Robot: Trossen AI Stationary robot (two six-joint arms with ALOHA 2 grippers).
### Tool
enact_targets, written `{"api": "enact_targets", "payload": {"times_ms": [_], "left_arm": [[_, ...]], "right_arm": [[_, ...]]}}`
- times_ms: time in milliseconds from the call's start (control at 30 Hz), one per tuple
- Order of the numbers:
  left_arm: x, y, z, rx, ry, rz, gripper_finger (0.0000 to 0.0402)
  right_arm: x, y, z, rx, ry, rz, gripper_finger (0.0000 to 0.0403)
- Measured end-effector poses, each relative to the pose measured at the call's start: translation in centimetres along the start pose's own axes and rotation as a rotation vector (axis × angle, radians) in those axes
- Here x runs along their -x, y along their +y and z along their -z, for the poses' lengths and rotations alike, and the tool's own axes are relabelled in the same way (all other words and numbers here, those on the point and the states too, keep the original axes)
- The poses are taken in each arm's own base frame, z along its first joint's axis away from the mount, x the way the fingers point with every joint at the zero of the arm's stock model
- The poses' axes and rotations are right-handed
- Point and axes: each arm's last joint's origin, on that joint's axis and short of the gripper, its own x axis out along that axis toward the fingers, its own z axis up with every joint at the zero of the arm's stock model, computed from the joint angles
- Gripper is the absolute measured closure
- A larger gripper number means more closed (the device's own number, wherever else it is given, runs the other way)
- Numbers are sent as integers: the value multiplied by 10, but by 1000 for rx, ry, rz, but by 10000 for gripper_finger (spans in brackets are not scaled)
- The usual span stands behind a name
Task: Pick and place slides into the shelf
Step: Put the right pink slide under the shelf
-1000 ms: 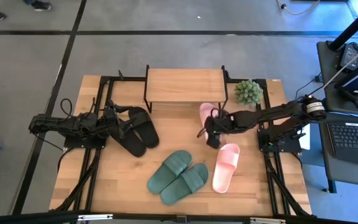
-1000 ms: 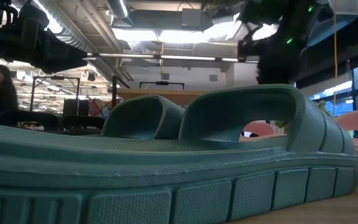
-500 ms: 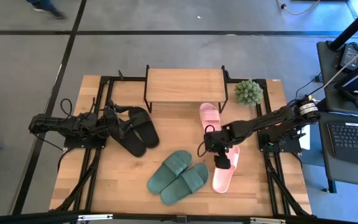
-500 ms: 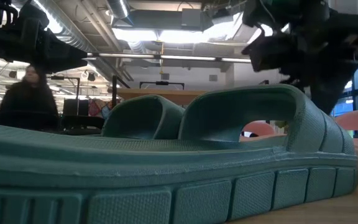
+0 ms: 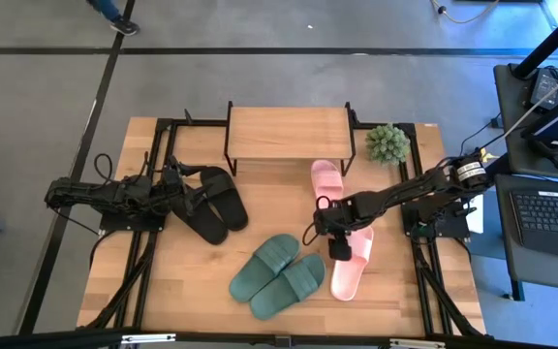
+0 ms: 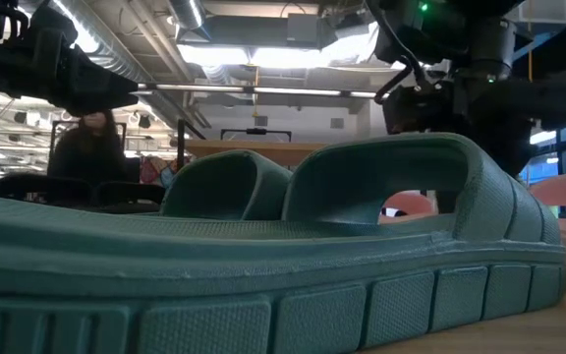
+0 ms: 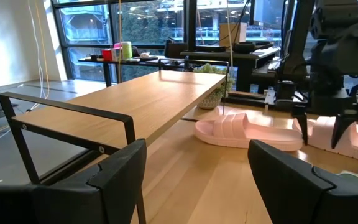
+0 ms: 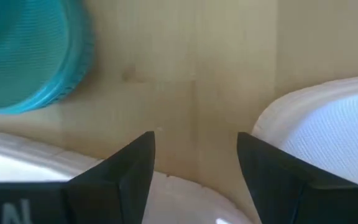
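On the wooden table, the shelf (image 5: pixel 289 134) stands near the far edge on its black legs. Two black slides (image 5: pixel 211 204) lie left of centre, and my left gripper (image 5: pixel 176 184) waits open beside them. Two dark green slides (image 5: pixel 279 275) lie near the front edge. One pink slide (image 5: pixel 326 180) lies flat before the shelf, the other (image 5: pixel 354 264) nearer the front. My right gripper (image 5: pixel 337 244) is open and points down over the nearer pink slide's far end. In the right wrist view its fingers (image 8: pixel 194 155) frame bare wood between pink rubber (image 8: pixel 328 130) and a green slide (image 8: pixel 30 50).
A small green potted plant (image 5: pixel 387 143) stands right of the shelf. The black arm frames run along both table sides. Bare wood shows between the black slides and the pink ones. A green slide (image 6: pixel 263 246) fills the low view. A person stands far behind the table.
My right gripper moved from between the two pink slides toward the table's near edge and came over the nearer pink slide, then eased slightly back toward the far edge. The slides have kept their places.
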Motion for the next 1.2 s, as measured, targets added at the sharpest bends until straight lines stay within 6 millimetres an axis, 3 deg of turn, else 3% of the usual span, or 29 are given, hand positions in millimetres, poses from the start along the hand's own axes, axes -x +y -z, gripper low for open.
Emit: {"api": "enact_targets", "payload": {"times_ms": [933,1200], "left_arm": [[0,0,0,-1,0,0,128],[0,0,0,-2,0,0,128]], "right_arm": [[9,-93,-15,-95,-86,199,175],[12,-110,-15,-122,-102,228,175]]}}
